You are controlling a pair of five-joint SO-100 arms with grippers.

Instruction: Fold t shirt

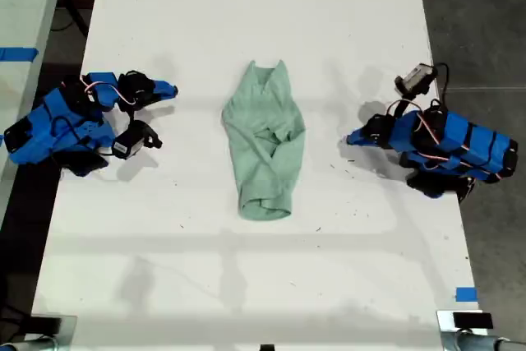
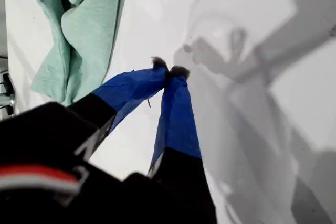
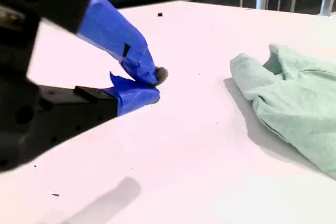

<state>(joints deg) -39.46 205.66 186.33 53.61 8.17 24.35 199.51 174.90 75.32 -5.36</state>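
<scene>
My first gripper [image 2: 169, 71] has its blue-taped jaws pressed tip to tip with nothing between them, poised over bare table [image 2: 252, 129]. My second gripper [image 3: 157, 85] is likewise clenched on nothing, its tips low over the white surface. Each wrist view catches only an edge of the t shirt [image 1: 265, 141], apart from the jaws. The exterior view alone shows the whole of it: folded into a narrow, wrinkled mint-green bundle at the table's middle, lying between the two arms, one toward that view's left and one toward its right.
</scene>
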